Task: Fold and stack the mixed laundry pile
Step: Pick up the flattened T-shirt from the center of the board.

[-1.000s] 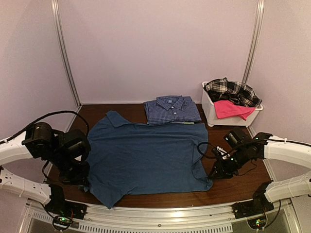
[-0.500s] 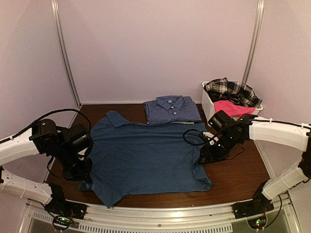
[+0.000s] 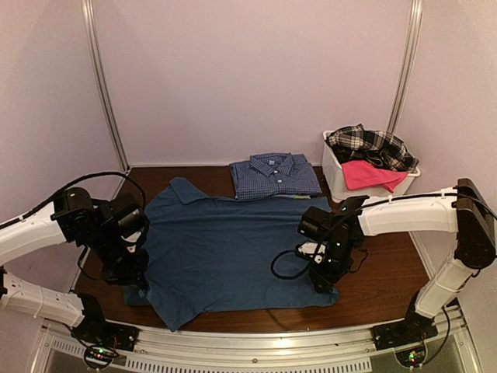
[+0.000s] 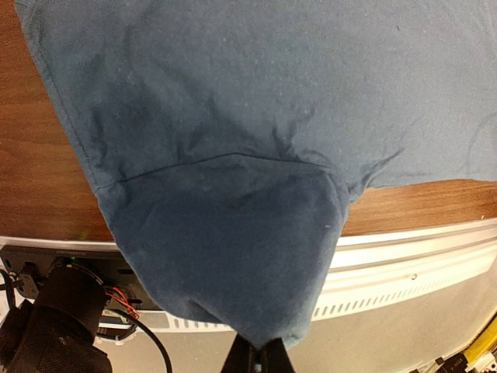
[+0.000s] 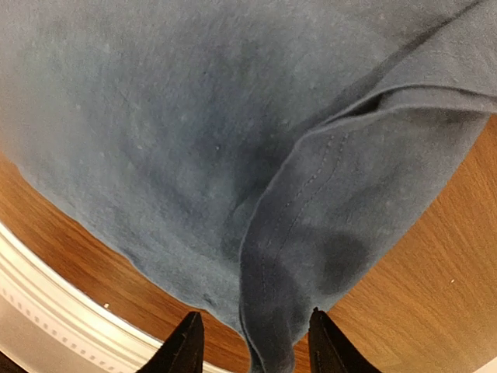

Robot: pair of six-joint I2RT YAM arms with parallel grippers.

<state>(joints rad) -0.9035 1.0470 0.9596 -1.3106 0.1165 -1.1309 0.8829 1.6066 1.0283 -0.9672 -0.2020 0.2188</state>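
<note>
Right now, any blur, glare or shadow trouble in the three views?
Top view: soft and grainy, even light, no glare, faint shadows on the shirt. Left wrist: fairly sharp, sleeve darkens toward the left gripper. Right wrist: dark shadow patch on the fold by the right gripper.

Dark blue T-shirt (image 5: 194,140) on wooden table (image 5: 443,256); a stitched, folded edge lies between the parted fingers (image 5: 183,350) of the right gripper (image 5: 255,334).

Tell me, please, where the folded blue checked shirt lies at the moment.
In the top view, the folded checked shirt lies at the table's far edge, right of centre, just left of the white bin and behind the spread dark blue shirt.
</note>
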